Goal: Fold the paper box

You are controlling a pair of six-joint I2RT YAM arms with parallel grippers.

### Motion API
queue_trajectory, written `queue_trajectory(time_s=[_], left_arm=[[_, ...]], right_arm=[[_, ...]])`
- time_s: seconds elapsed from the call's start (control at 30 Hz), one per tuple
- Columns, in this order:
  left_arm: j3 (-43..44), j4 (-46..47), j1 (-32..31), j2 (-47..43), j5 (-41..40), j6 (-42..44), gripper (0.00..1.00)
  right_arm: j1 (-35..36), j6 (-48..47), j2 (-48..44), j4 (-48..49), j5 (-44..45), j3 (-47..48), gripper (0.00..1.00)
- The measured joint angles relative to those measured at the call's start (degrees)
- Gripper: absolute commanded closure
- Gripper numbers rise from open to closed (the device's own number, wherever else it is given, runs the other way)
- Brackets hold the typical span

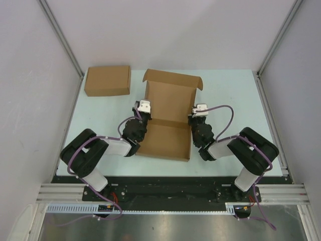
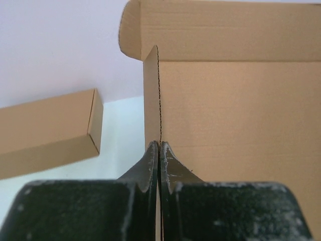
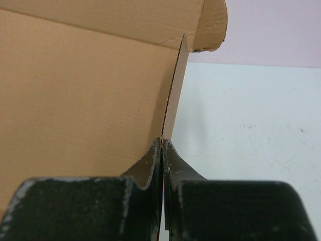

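The paper box (image 1: 168, 120) is a brown die-cut sheet lying mid-table, its far panel and end flap raised and its near panel flat. My left gripper (image 1: 142, 113) is shut on the box's upright left side flap (image 2: 151, 95), which stands edge-on between the jaws. My right gripper (image 1: 197, 116) is shut on the upright right side flap (image 3: 175, 95) in the same way. The box's inner panel fills the right of the left wrist view (image 2: 241, 125) and the left of the right wrist view (image 3: 80, 95).
A ready-made flat brown cardboard box (image 1: 107, 80) lies at the far left of the pale table (image 1: 230, 95); it also shows in the left wrist view (image 2: 47, 133). Grey walls and metal rails enclose the table on three sides.
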Motion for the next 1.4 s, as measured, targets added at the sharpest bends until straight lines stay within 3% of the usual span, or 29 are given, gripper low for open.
queue_trajectory(time_s=[0.27, 0.53, 0.8, 1.4], left_arm=[[9.73, 0.37, 4.59, 5.20, 2.80, -1.99, 0.95], [19.21, 1.01, 9.42, 13.94, 6.69, -6.51, 0.92], [13.20, 1.46, 9.51, 17.94, 6.64, -9.84, 0.92], [1.73, 3.72, 9.03, 9.44, 8.66, -12.70, 0.93]], right_arm=[[-5.29, -2.51, 1.07, -0.83, -3.93, 9.25, 1.00], [-9.40, -2.08, 8.44, -0.59, -8.07, 17.31, 1.00], [-9.25, -0.66, 14.56, -1.46, -8.15, 16.59, 1.00], [-4.59, 1.90, 11.63, 5.60, -5.53, 8.35, 1.00]])
